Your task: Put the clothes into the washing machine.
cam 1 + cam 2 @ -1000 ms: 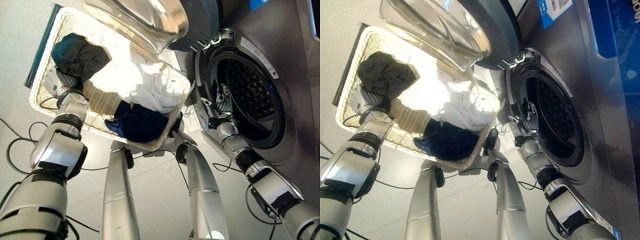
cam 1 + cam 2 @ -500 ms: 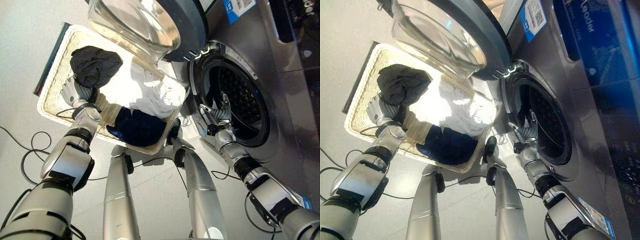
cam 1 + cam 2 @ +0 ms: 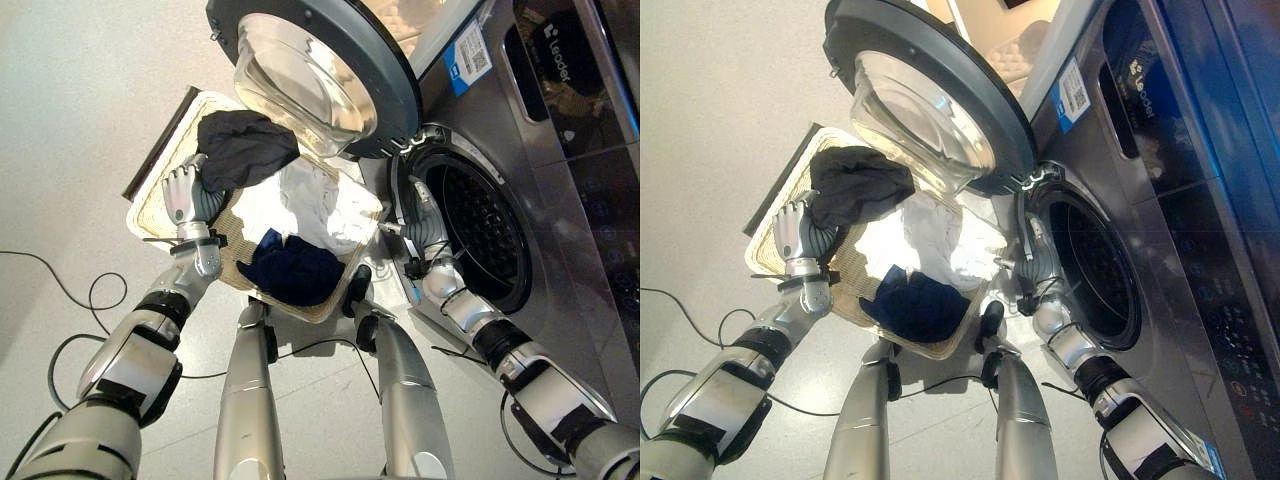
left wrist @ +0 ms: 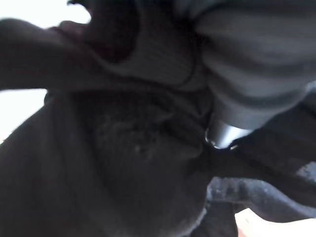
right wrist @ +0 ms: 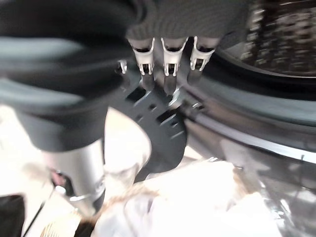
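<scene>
The washing machine [image 3: 560, 200] at the right of the frame has a glossy, brushed metal-looking body, and its open door [image 3: 310, 75] holds a clear, shiny bowl. The basket [image 3: 150, 195] is pale woven wicker, rough-textured. Dark cloth [image 3: 245, 148], white cloth [image 3: 320, 205] and navy cloth [image 3: 295, 270] look soft and matt.

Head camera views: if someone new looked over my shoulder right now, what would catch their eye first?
Probably the washing machine's big round door, swung open over the wicker laundry basket on the floor. Next, the clothes: a dark grey garment held up above the basket by the left hand, then a white pile and a navy one in the basket. The right hand is at the drum opening.
</scene>
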### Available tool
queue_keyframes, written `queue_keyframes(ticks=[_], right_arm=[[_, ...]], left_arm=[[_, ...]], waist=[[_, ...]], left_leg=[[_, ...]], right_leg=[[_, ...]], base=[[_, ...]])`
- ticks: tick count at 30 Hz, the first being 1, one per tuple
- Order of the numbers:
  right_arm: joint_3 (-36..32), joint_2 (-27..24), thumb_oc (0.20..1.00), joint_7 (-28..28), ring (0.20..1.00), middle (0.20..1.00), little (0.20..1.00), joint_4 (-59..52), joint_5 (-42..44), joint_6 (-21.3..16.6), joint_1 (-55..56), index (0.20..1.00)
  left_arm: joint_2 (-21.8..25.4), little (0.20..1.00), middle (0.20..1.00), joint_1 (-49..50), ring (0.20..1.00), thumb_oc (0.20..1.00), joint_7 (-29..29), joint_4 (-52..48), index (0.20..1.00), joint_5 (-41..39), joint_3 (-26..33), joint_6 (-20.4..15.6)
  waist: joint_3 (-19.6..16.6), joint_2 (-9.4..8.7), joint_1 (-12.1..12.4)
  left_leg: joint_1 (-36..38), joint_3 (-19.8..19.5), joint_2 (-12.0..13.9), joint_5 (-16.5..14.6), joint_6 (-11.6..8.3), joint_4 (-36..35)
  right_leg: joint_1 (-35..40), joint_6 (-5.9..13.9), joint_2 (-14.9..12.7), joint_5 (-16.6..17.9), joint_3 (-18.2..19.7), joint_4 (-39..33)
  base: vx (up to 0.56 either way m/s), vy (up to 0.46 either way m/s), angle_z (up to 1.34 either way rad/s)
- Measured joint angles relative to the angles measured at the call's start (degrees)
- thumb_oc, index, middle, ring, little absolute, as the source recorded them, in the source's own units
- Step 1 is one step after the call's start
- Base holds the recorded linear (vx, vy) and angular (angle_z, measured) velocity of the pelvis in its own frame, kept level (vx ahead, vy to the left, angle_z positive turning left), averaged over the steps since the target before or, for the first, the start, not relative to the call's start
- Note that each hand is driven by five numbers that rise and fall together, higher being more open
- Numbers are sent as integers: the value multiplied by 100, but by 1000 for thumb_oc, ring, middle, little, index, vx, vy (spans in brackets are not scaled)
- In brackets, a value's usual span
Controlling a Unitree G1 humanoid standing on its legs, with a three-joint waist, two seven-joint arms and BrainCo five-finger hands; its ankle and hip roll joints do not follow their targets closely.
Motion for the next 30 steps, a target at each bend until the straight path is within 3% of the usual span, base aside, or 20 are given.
queue_keyframes(ticks=[1,3,5,9,17,23,30], right_arm=[[378,-319,1000,134,1000,1000,1000,-238,-844,79,-143,1000],[455,-379,1000,158,1000,1000,1000,-278,-1154,134,-337,1000],[948,-674,1000,154,1000,1000,1000,-327,-2115,401,-725,1000],[952,-686,1000,-70,1000,1000,1000,-114,-2752,714,-1155,1000],[1204,-525,1000,111,1000,1000,1000,345,-2878,784,-1973,1000],[1394,-303,1000,753,1000,1000,1000,529,-2607,746,-2191,1000],[1443,12,1000,1451,1000,1000,1000,908,-2145,737,-2203,1000]], left_arm=[[5,200,200,61,200,200,23,-65,200,380,-34,-138],[48,200,200,62,200,200,78,-94,200,544,-42,-221],[206,200,200,0,200,200,89,-144,200,997,-298,-299],[292,200,200,-127,200,200,120,-291,200,1517,-692,-639],[325,200,200,-570,200,200,174,-484,200,2206,-1381,-1108],[315,200,200,-754,200,200,169,-688,200,2366,-1596,-1295],[222,200,200,-807,200,200,147,-687,200,2366,-1816,-1349]], waist=[[2,31,106],[2,32,199],[6,45,206],[6,46,307],[1,112,334],[0,243,451],[-2,270,449]], left_leg=[[160,-69,-56,46,11,-121],[226,-80,-93,52,20,-155],[240,-108,-110,74,40,-181],[247,-134,-121,80,43,-178],[261,-217,-188,111,66,-197],[271,-230,-207,128,68,-210],[270,-242,-279,151,90,-238]], right_leg=[[185,11,-38,-9,-78,-44],[261,45,-56,-31,-97,-55],[308,47,-66,-13,-134,-101],[334,43,-77,-10,-155,-110],[392,62,-140,-15,-218,-107],[392,67,-157,-20,-220,-82],[362,96,-230,-48,-221,-21]], base=[[5,-54,18],[11,-69,15],[9,-36,8],[1,-5,1],[-6,-13,5],[0,0,0],[1,1,3]])
